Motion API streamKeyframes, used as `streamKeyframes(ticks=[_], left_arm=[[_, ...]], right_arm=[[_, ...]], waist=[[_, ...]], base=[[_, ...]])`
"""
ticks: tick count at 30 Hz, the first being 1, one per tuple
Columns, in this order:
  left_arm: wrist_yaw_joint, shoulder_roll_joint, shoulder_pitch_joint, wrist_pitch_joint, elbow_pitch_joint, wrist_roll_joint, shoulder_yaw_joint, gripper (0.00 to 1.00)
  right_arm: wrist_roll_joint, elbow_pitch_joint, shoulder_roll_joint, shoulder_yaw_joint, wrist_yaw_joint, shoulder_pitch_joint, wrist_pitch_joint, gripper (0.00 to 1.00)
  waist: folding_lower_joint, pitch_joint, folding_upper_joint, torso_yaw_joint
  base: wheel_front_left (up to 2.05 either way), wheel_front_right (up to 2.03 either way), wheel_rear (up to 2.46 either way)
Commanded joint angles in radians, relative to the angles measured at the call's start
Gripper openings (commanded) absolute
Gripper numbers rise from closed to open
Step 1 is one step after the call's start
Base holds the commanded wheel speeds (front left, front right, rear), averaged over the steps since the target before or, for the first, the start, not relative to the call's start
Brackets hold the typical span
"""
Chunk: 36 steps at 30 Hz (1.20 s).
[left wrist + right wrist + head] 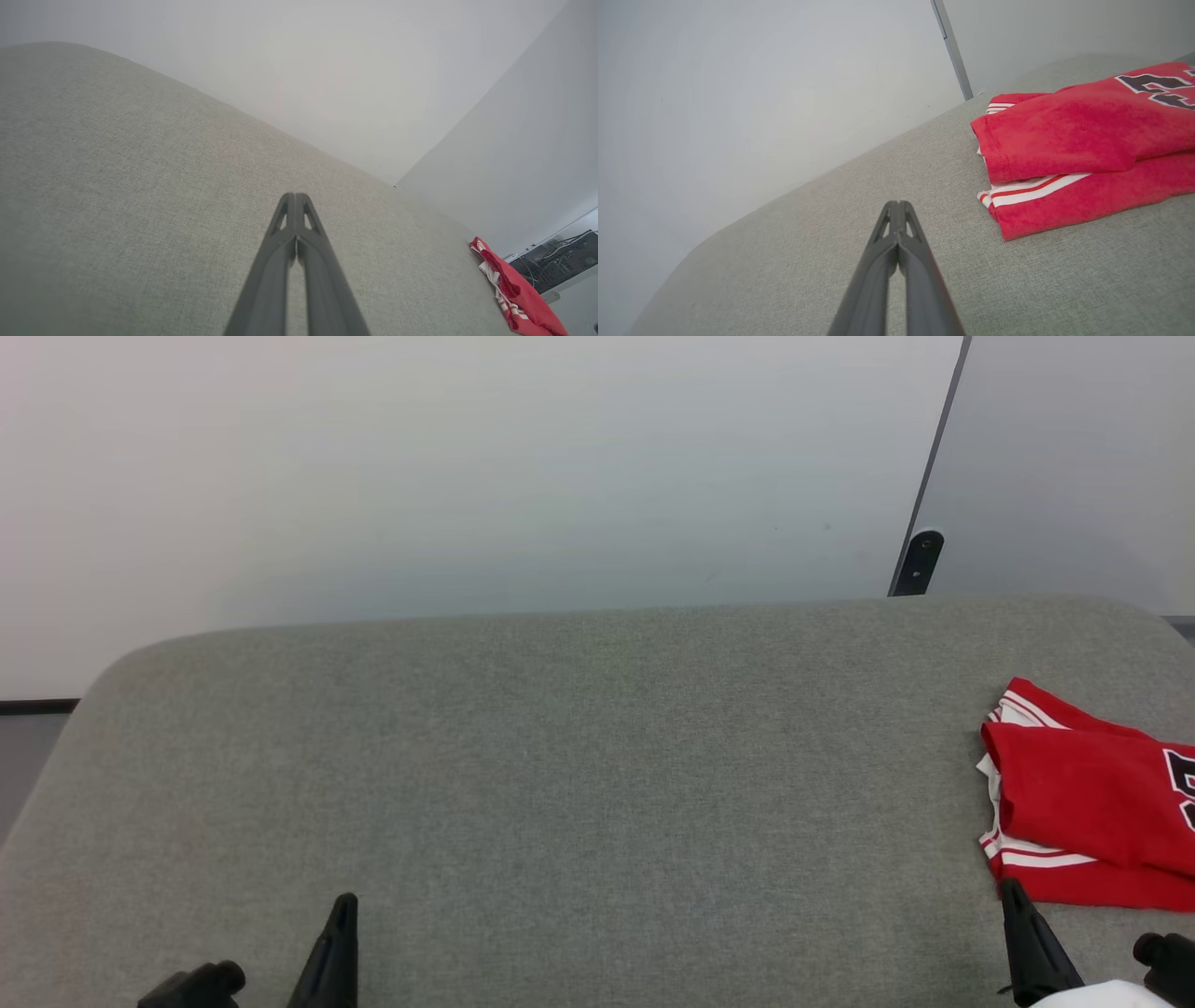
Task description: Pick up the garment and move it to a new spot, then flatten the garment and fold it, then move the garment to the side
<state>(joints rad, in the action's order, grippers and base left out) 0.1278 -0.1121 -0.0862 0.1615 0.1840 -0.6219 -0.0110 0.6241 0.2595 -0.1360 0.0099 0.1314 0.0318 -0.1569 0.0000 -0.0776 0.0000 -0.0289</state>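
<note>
Garment (1088,803): folded, lay at R edge of grey counter (560,756), apparently set aside, task prob. done. L gripper (295,198), R gripper (899,205): jaws clenched, empty, clear of cloth.

A grey fabric-covered table (560,756) with rounded far corners carries one thing: a folded red shirt with white-and-red striped trim (1083,803), lying at its right side.

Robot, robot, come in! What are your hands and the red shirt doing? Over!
Left gripper shut, empty. Right gripper shut, empty. Garment folded, at grey surface's right side. Nothing blocking it.
</note>
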Motion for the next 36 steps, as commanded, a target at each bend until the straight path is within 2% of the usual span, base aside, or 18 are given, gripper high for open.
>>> streamKeyframes(ticks=[1,21,36], left_arm=[[0.001,-0.002,0.032,-0.010,-0.009,-0.049,-0.010,0.00],[0.002,0.016,0.080,-0.084,0.009,-0.312,-0.037,0.00],[0.002,0.027,0.108,-0.128,0.021,-0.466,-0.052,0.00]], right_arm=[[0.050,-0.016,0.002,-0.011,0.000,-0.033,0.011,0.00],[0.312,-0.017,0.026,-0.044,0.000,-0.066,0.084,0.00],[0.466,-0.017,0.039,-0.062,-0.001,-0.084,0.127,0.00]], waist=[[0.0000,0.002,0.0000,0.001],[0.0000,0.017,0.0000,0.006],[0.0000,0.028,0.0000,0.010]], base=[[0.00,0.00,0.00],[0.00,0.00,0.00],[0.00,0.00,0.00]])
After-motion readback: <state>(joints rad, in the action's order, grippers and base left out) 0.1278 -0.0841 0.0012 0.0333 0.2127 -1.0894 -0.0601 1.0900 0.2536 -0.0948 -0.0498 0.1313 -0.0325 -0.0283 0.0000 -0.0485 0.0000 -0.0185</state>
